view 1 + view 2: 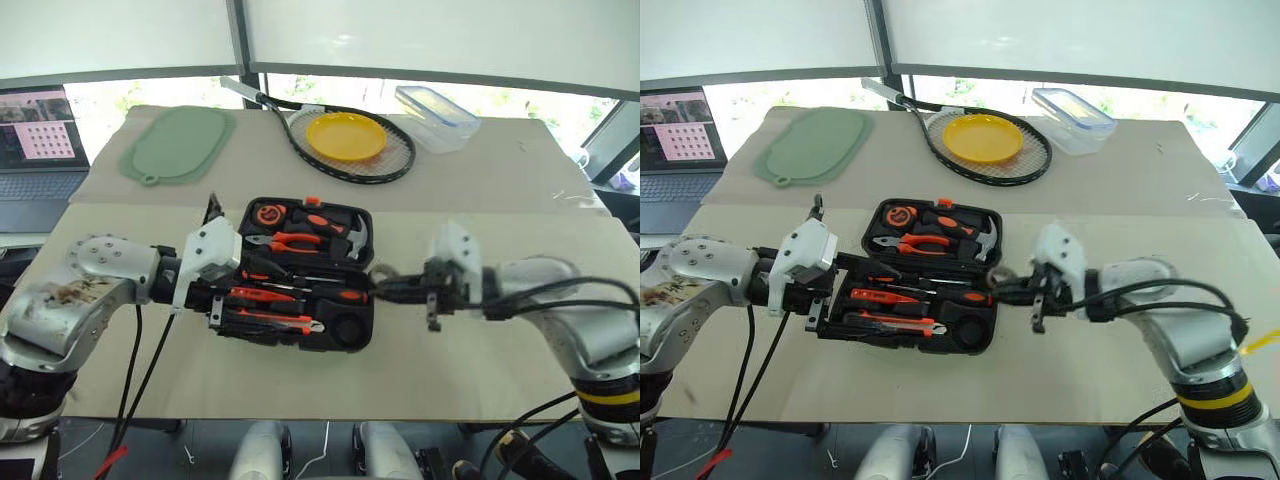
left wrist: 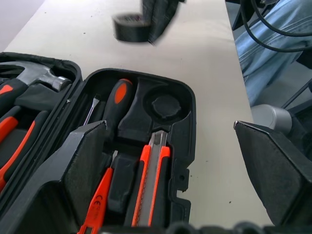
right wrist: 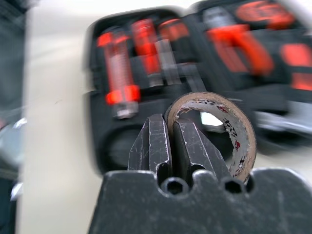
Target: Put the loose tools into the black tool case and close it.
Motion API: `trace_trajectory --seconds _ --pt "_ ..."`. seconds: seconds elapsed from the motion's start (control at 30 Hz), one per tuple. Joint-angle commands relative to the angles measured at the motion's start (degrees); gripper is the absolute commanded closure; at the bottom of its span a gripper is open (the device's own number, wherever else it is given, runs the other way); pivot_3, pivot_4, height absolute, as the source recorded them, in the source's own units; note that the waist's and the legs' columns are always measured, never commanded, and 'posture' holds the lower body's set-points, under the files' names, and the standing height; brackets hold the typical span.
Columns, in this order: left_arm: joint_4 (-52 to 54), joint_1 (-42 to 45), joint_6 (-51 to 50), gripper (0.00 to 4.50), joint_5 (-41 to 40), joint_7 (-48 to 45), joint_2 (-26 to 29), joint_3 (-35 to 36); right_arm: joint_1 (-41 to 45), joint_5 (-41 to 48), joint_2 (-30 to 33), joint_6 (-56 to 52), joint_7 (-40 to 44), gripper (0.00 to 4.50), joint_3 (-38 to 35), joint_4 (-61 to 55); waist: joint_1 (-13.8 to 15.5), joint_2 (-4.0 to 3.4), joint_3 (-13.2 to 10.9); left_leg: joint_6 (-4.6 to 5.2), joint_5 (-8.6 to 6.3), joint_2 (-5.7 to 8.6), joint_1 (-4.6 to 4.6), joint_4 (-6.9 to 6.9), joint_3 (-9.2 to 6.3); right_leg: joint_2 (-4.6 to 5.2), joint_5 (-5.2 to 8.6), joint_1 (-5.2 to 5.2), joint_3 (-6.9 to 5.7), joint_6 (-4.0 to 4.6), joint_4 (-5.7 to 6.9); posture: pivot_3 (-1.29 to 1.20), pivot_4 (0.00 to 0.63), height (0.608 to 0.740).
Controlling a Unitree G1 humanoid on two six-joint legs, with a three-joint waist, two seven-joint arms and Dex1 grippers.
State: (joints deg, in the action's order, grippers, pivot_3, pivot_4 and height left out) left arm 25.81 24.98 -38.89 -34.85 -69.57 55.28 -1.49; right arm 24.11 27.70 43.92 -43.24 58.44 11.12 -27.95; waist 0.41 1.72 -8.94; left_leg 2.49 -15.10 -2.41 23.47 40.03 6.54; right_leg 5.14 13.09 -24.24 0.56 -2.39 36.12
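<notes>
- Right gripper point(image 3: 168, 146) is clamped on the wall of the tape roll point(image 3: 214, 129), one finger inside the ring and one outside, carrying it in the air just beside the right end of the tool case point(image 1: 300, 275).
- Left gripper point(image 2: 170, 170) is spread wide and empty, hanging over the left end of the case's front half.
- Case lies open on the table point(image 1: 450, 370), lid half to the rear with the pliers point(image 1: 293, 241) and hammer point(image 1: 352, 240) seated.
- Front half already holds the utility knife point(image 2: 151, 183), a screwdriver point(image 2: 117, 105) and other orange-handled tools in their slots.
- Round recess point(image 2: 165, 106) at the right end is vacant; my guess is that the roll belongs there.
- Left to do, as I judge it: seat the roll, then fold the lid over and latch it.
- Table is covered in pale beige material; further back lie a green mat point(image 1: 178, 143), a racket point(image 1: 345, 150) with a yellow plate point(image 1: 346, 137) on it, and a clear lidded box point(image 1: 437, 116).
- Laptop point(image 1: 38, 140) sits at the far left; bright windows run behind.
</notes>
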Motion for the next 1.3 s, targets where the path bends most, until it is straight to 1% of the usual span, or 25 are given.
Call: trace_trajectory --seconds 0.03,0.1,0.3,0.4,0.6,0.8,0.93,0.97,1.0,1.1,1.17,1.2,1.3 --pt "0.09 1.40 0.93 0.00 -0.09 -0.80 0.34 0.23 2.12 -4.28 -0.09 2.46 -0.20 4.48 4.55 0.32 0.12 0.00 0.00 0.00 0.00 0.00 0.00 0.00 0.00 0.00 0.00 0.00 0.00 0.00 0.00 0.00 0.150 0.738" --pt "-0.08 1.43 1.03 0.00 0.03 -1.12 0.44 0.21 3.06 -5.64 -0.87 2.74 -0.36 4.48 6.22 2.29 0.10 0.00 0.00 0.00 0.00 0.00 0.00 0.01 0.01 0.00 0.00 -0.01 -0.01 0.00 0.01 0.00 0.150 0.738" --pt "-0.21 1.47 1.04 0.00 0.37 -1.38 0.19 0.15 3.64 -7.74 -1.02 5.45 3.49 4.48 9.81 6.33 0.17 0.00 0.00 0.00 0.00 -0.01 0.02 0.00 0.04 -0.02 0.00 -0.02 -0.01 0.01 0.00 0.00 0.150 0.738" --pt "-0.08 1.48 0.90 0.00 0.42 -1.33 0.06 0.20 3.44 -7.26 -1.40 5.90 4.85 4.48 10.17 6.12 0.15 0.01 0.00 0.00 0.00 -0.03 0.00 0.00 0.04 -0.04 0.00 -0.01 -0.01 0.01 0.01 0.00 0.150 0.738" --pt "0.65 0.63 0.57 0.00 0.13 -1.88 0.89 0.68 2.22 -8.65 -0.56 10.34 7.61 4.48 11.20 4.96 0.16 0.01 0.00 0.00 0.00 -0.04 0.00 0.00 0.04 -0.04 0.00 -0.01 -0.01 0.01 0.01 0.00 0.150 0.738" --pt "1.28 0.25 0.12 0.00 -0.37 -2.75 1.62 0.61 2.54 -12.99 -1.29 13.38 7.93 4.48 13.82 7.46 0.19 0.01 -0.01 0.00 0.00 -0.04 0.00 0.00 0.04 -0.04 0.01 -0.02 -0.02 0.01 0.01 0.00 0.150 0.738" --pt "0.88 0.36 0.33 0.00 -0.18 -3.26 1.81 0.66 2.17 -14.94 -0.02 16.21 10.32 4.48 14.73 7.90 0.26 0.01 0.00 0.00 0.00 -0.03 0.00 0.01 0.05 -0.04 0.01 -0.01 -0.03 0.01 0.01 0.00 0.150 0.738" --pt "0.85 0.38 0.34 0.00 -0.14 -3.28 1.80 0.64 1.98 -15.00 0.13 16.54 10.71 3.71 14.67 7.78 0.29 0.01 0.00 0.00 0.00 -0.02 0.00 0.00 0.05 -0.03 0.01 -0.01 -0.03 0.01 0.01 0.00 0.150 0.738" --pt "0.83 0.36 0.37 0.00 -0.11 -3.34 1.81 0.67 1.86 -14.82 0.08 16.23 10.79 3.52 14.49 7.41 0.30 0.01 0.00 -0.01 0.00 -0.03 -0.01 0.00 0.05 -0.03 0.01 0.00 -0.03 0.01 0.00 0.00 0.150 0.738" --pt "0.82 0.28 0.47 0.00 0.04 -3.41 1.77 0.67 1.30 -13.79 0.09 15.80 11.65 2.51 13.78 6.11 0.29 0.01 0.00 0.00 0.00 -0.03 0.00 0.00 0.05 -0.03 0.01 0.00 -0.04 0.01 -0.02 0.00 0.150 0.738" --pt "0.70 0.24 0.59 0.00 0.16 -3.36 1.68 0.66 0.92 -11.21 -0.10 15.10 12.77 1.86 12.23 4.41 0.29 0.01 0.00 0.00 0.00 -0.05 0.00 -0.01 0.05 -0.04 0.04 0.00 -0.05 0.04 -0.02 0.00 0.150 0.738" --pt "0.62 0.25 0.63 0.00 0.20 -3.35 1.64 0.66 0.87 -9.97 -0.14 14.51 13.26 1.46 11.48 3.67 0.28 0.01 -0.01 -0.01 0.00 -0.07 0.02 -0.02 0.04 -0.05 0.06 -0.01 -0.09 0.07 -0.01 0.00 0.150 0.738" --pt "-0.08 0.02 0.77 0.00 0.43 -3.19 1.43 0.69 1.45 -3.36 0.58 11.38 15.11 0.48 6.77 1.12 0.26 0.02 -0.01 -0.01 0.00 -0.07 0.03 0.00 0.04 -0.04 0.06 -0.02 -0.08 0.07 0.01 0.00 0.150 0.738"
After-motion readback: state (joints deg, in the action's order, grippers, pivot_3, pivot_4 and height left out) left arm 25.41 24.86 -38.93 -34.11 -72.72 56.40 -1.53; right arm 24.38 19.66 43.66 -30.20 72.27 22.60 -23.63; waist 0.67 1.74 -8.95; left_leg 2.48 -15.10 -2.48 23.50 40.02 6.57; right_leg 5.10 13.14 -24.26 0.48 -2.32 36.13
